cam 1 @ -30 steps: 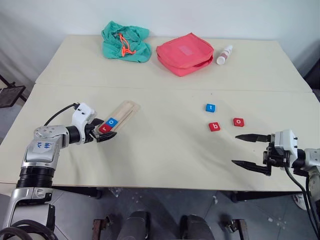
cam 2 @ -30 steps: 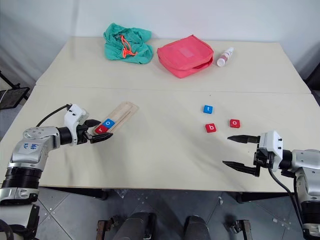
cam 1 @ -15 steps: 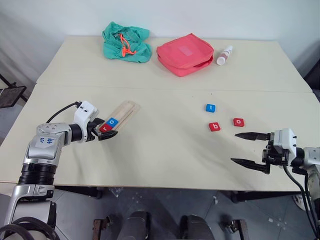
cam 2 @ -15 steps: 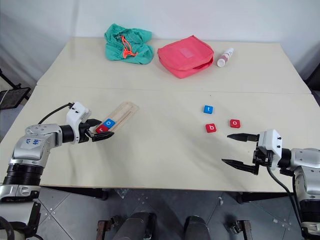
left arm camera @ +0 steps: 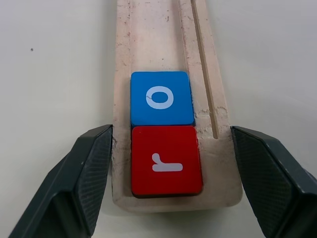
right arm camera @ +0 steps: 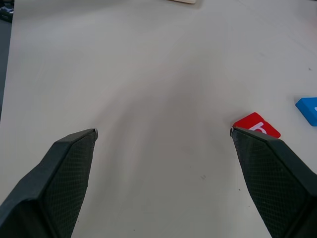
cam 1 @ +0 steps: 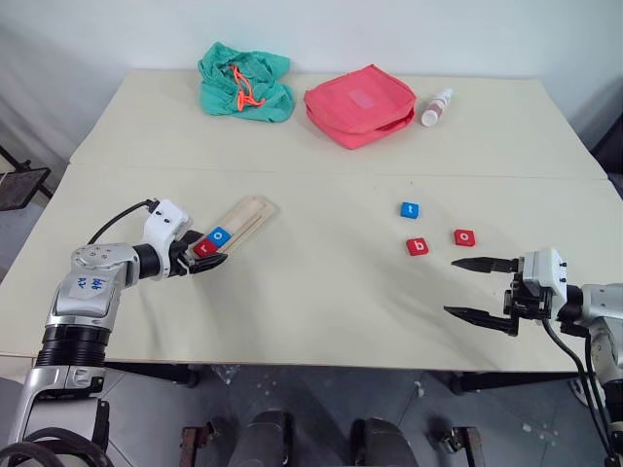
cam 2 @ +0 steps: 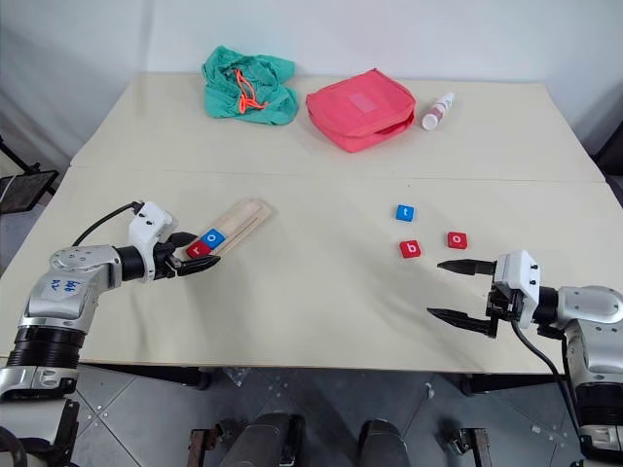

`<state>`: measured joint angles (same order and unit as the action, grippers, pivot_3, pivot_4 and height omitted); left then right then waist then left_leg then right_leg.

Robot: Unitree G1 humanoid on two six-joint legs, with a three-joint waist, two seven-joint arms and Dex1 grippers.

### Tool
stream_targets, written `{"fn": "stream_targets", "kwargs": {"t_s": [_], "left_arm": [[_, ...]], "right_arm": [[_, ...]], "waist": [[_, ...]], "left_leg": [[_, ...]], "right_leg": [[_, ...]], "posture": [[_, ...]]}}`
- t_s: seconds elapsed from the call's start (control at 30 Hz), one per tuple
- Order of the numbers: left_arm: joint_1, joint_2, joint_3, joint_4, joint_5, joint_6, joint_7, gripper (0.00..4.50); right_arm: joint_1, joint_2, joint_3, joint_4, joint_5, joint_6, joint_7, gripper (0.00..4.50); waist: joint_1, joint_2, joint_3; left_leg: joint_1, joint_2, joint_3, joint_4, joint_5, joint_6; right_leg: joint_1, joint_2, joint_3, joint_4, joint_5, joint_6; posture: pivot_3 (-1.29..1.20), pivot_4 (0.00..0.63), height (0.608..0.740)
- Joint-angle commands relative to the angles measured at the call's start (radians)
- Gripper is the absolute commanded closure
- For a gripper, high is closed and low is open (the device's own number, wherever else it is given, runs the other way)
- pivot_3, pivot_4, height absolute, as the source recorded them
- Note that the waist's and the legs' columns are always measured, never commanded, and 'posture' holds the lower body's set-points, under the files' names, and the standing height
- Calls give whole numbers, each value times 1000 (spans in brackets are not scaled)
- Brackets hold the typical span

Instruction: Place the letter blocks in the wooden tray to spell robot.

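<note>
The wooden tray (cam 1: pixel 251 210) lies slantwise on the left of the table. At its near end sit a red r block (left arm camera: pixel 166 161) and, right behind it, a blue o block (left arm camera: pixel 161 98). My left gripper (cam 1: pixel 206 255) straddles that end, and its fingers (left arm camera: pixel 89 168) press against both sides of the tray. On the right lie the blue t block (cam 1: pixel 410 209), the red b block (cam 1: pixel 417 246) and the red o block (cam 1: pixel 464 236), all loose. My right gripper (cam 1: pixel 450 287) hovers open just in front of them, nothing between its fingers.
A green cloth (cam 1: pixel 244 81), a red pouch (cam 1: pixel 359 104) and a small white bottle (cam 1: pixel 436 107) lie along the far side of the table. The table's front edge runs close below both grippers.
</note>
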<state>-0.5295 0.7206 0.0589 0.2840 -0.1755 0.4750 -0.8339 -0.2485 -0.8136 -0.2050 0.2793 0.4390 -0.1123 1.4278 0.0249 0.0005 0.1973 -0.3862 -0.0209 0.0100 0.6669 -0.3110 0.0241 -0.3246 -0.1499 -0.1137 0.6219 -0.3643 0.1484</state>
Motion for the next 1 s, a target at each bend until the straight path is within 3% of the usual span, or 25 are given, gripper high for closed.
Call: {"fn": "stream_targets", "kwargs": {"t_s": [0.03, 0.47, 1.0], "left_arm": [[37, 0, 1, -9, -19, -82, -59, 1088], [-39, 35, -154, -139, -29, -130, -334, 1088], [-198, -131, -380, -138, 31, -141, -429, 1088]], "right_arm": [[-11, 3, -15, -3, 9, -19, -6, 0], [-1, -39, -20, 6, 39, -11, 111, 0], [170, -44, -103, -88, 56, -14, 32, 0]], "waist": [[0, 0, 0], [1, 0, 0], [1, 0, 0]], "left_leg": [[0, 0, 0, 0, 0, 0], [-2, 0, 0, 0, 0, 0], [-3, 0, 0, 0, 0, 0]], "right_leg": [[0, 0, 0, 0, 0, 0], [-1, 0, -1, -1, 0, 0], [-1, 0, -1, -2, 0, 0]], "posture": [[0, 150, 740], [0, 150, 740], [0, 150, 740]]}}
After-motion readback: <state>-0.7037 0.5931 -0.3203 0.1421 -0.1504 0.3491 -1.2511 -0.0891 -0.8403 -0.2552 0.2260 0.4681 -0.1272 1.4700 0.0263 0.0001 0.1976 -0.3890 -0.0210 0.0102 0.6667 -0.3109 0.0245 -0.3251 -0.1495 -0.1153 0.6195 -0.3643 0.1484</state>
